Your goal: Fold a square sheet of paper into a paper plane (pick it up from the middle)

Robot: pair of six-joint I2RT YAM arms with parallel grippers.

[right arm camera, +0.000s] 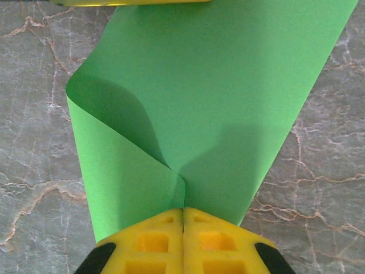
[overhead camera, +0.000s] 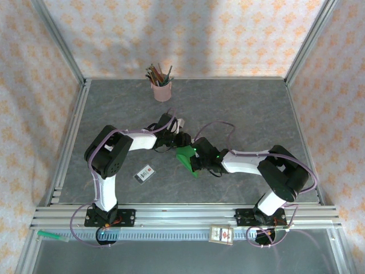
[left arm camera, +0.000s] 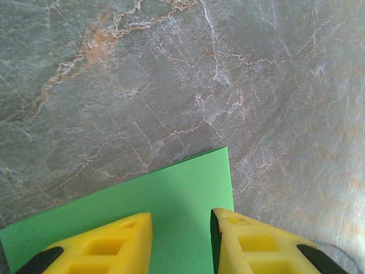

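- Mid-table, the green paper [right arm camera: 217, 85] hangs between two arms. The right gripper [right arm camera: 183, 212] has its jaws pressed together on the sheet's near edge, and the left gripper [left arm camera: 181, 242] sits at the far edge.
- The left jaws stand apart, with flat green showing in the gap between them. Whether they touch the sheet cannot be told.
- The paper looks thin, light and floppy. At the right's pinch it buckles, and its left side rolls over in a soft curl, not a pressed crease.
- It is likely to sag, crumple or slide under a hard squeeze, so a light pinch at an edge seems the safest hold. A second hold opposite would keep it taut.
- The sheet reads as a long band, not yet a dart, and no pointed nose is visible.
- Its long axis runs from the right gripper straight away towards the left one. From above, that is a diagonal across the grey table [left arm camera: 171, 85], from lower right to upper left.
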